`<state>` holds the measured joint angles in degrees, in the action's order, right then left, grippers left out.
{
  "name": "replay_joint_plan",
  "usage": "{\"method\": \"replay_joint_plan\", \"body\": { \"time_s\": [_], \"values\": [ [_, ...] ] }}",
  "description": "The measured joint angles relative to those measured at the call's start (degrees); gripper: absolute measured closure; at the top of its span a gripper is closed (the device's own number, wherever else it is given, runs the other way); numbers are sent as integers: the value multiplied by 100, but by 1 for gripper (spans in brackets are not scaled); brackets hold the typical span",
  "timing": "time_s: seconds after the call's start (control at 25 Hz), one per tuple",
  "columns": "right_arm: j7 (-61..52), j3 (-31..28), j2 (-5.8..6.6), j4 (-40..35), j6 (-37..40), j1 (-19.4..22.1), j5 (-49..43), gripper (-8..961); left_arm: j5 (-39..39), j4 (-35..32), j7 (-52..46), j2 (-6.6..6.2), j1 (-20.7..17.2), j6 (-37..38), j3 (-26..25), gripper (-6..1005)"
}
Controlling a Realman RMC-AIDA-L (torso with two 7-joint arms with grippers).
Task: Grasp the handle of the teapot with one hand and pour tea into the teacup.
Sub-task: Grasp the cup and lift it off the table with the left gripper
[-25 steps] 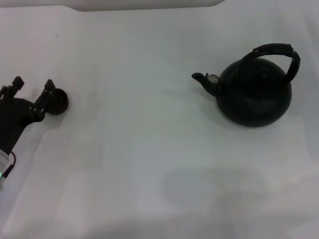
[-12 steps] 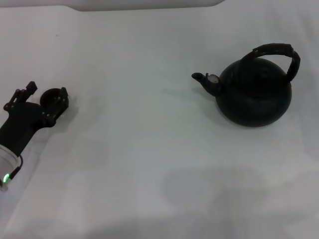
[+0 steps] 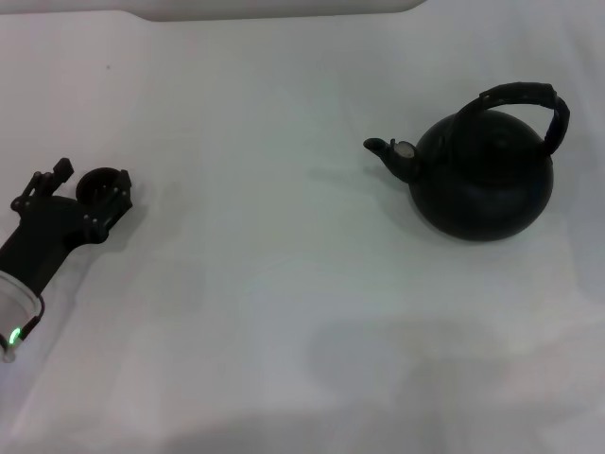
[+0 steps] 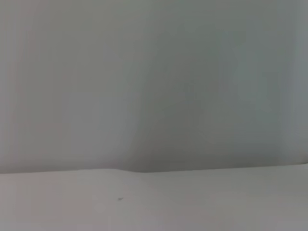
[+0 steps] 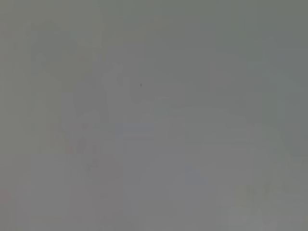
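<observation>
I read the head view first. The left gripper (image 3: 88, 182) sits at the left edge of the white table (image 3: 284, 284), reaching in from the lower left on its dark wrist. Its two fingers are spread apart, and the teacup (image 3: 98, 183) lies in the gap between them. The right-hand finger (image 3: 117, 189) overlaps the cup's rim on the side toward the teapot; the other finger (image 3: 57, 172) stands on the cup's outer side. I cannot tell whether either finger presses on the cup, so I log the jaws as open around it, with no confirmed grip. A green indicator light (image 3: 14, 334) shows on the arm near the frame's lower left corner.

The teapot (image 3: 482, 175) stands upright on the right side of the table, well apart from the teacup. Its spout (image 3: 389, 153) points toward the left, in the cup's direction, with a pale spot beside the tip. The handle (image 3: 525, 104) arches over the top of the body, tilted toward the right side, and nothing touches it.

The right gripper does not appear in any view. Both wrist views show only blank pale surface.
</observation>
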<state>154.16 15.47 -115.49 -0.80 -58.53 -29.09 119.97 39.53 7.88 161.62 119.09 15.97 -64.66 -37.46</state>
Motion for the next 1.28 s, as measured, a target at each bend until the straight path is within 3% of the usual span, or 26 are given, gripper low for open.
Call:
{"method": "replay_joint_plan", "body": {
  "time_s": [1.28],
  "values": [
    [0,0,0,18,0,-9,0,276,-138,-6,10,-9,47,139,7,182]
  ]
}}
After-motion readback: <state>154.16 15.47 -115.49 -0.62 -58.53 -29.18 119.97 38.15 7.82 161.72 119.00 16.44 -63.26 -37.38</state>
